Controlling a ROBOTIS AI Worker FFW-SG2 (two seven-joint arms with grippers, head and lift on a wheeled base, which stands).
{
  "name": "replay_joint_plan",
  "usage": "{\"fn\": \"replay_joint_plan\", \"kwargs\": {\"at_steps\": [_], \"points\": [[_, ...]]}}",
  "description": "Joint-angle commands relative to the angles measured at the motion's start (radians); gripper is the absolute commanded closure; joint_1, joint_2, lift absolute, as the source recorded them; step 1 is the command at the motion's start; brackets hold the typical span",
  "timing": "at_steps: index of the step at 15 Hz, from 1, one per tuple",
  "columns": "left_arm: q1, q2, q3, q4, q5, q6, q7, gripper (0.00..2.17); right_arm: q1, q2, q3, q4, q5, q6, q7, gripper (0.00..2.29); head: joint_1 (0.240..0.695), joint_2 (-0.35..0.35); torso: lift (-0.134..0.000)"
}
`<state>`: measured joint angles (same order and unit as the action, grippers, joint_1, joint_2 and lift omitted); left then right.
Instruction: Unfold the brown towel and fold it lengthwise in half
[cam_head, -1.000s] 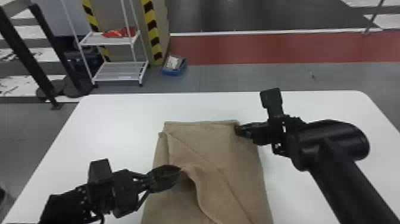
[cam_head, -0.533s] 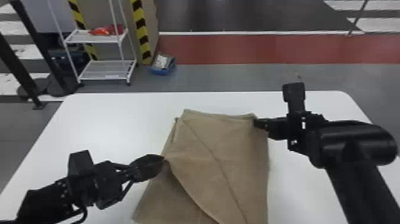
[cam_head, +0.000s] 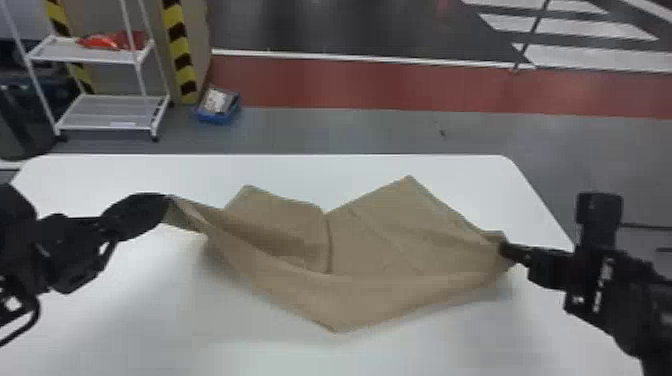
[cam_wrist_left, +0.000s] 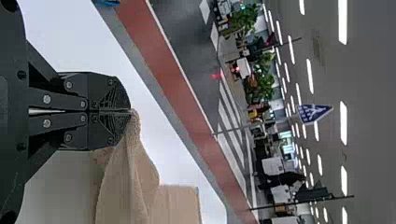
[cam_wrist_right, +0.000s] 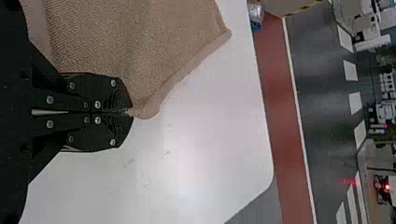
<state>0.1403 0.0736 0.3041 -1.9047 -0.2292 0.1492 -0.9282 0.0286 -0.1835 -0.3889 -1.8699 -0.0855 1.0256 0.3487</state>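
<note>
The brown towel (cam_head: 380, 250) stretches across the middle of the head view, part of it lying on the white worktop (cam_head: 125, 340) and its near side sagging towards a point at bottom centre. At the left of that view my left gripper (cam_head: 166, 202) has its jaws pressed together on a gathered bit of cloth; towards the right edge my right gripper (cam_head: 504, 250) has its jaws closed just as tightly on another corner or edge bit. I judge that I am opening the towel out: two peaks stand towards the far side with a notch between them, and layers seem to overlap, so the lengthwise fold looks to be some way off. It should weigh little and handle limp, with a napped face that grips well but catches on itself. Both my holds are small and at the very tips, so a hard tug could slip one free or rumple the hem (cam_wrist_right: 187, 70). I would pull gently and evenly apart, lower the near side flat, then take two corners of one long edge for the fold.
</note>
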Motion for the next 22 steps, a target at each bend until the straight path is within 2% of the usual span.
{"fn": "replay_joint_plan", "kwargs": {"at_steps": [1,2,4,5,6,7,8,10,11,12,13,15,19,22], "points": [[-0.008,-0.001,0.016,0.001,0.011,0.016,0.005,1.84,0.151,0.004,-0.09,-0.144,0.007,0.011,0.001,1.4,0.695,-0.163,-0.119],[-0.007,0.0,0.02,-0.002,0.011,0.019,0.0,1.84,0.203,0.004,-0.09,-0.198,0.047,0.032,0.009,1.16,0.695,-0.198,-0.119],[0.004,-0.001,0.024,-0.011,0.01,0.016,-0.017,1.84,0.283,0.027,-0.065,-0.298,0.228,0.032,0.064,0.11,0.695,-0.221,-0.119],[0.012,-0.001,0.027,-0.014,0.01,0.016,-0.034,1.84,0.3,0.047,-0.059,-0.333,0.314,0.017,0.102,0.0,0.695,-0.231,-0.119],[0.027,0.0,0.027,-0.017,0.008,0.01,-0.046,1.84,0.318,0.068,-0.047,-0.364,0.432,-0.038,0.156,0.0,0.695,-0.246,-0.119],[0.039,0.002,0.029,-0.019,0.008,-0.003,-0.058,1.84,0.346,0.073,-0.027,-0.376,0.55,-0.13,0.202,0.02,0.695,-0.251,-0.119],[0.047,0.003,0.03,-0.02,0.008,-0.009,-0.061,1.84,0.373,0.072,-0.019,-0.387,0.644,-0.216,0.231,0.05,0.695,-0.257,-0.119],[0.061,0.008,0.032,-0.019,0.008,-0.012,-0.063,1.84,0.427,0.059,-0.016,-0.387,0.839,-0.456,0.346,0.07,0.695,-0.271,-0.119],[0.064,0.008,0.032,-0.019,0.008,-0.012,-0.064,1.84,0.444,0.055,-0.016,-0.377,0.932,-0.535,0.397,0.07,0.695,-0.268,-0.119],[0.07,0.008,0.032,-0.022,0.01,-0.009,-0.07,1.84,0.452,0.049,-0.015,-0.364,1.014,-0.551,0.444,0.08,0.695,-0.263,-0.119],[0.074,0.006,0.032,-0.025,0.008,-0.012,-0.07,1.84,0.45,0.042,-0.015,-0.345,1.06,-0.575,0.487,0.09,0.695,-0.259,-0.119],[0.076,0.005,0.029,-0.025,0.008,-0.012,-0.072,1.84,0.452,0.026,-0.015,-0.302,1.107,-0.594,0.532,0.09,0.695,-0.266,-0.119],[0.081,0.002,0.023,-0.03,0.007,-0.012,-0.077,1.84,0.355,0.013,0.01,-0.17,1.13,-0.594,0.599,0.22,0.695,-0.294,-0.119],[0.087,0.003,0.024,-0.03,0.007,-0.012,-0.077,1.84,0.292,0.006,0.042,-0.112,1.132,-0.594,0.653,0.45,0.695,-0.289,-0.119]]}}
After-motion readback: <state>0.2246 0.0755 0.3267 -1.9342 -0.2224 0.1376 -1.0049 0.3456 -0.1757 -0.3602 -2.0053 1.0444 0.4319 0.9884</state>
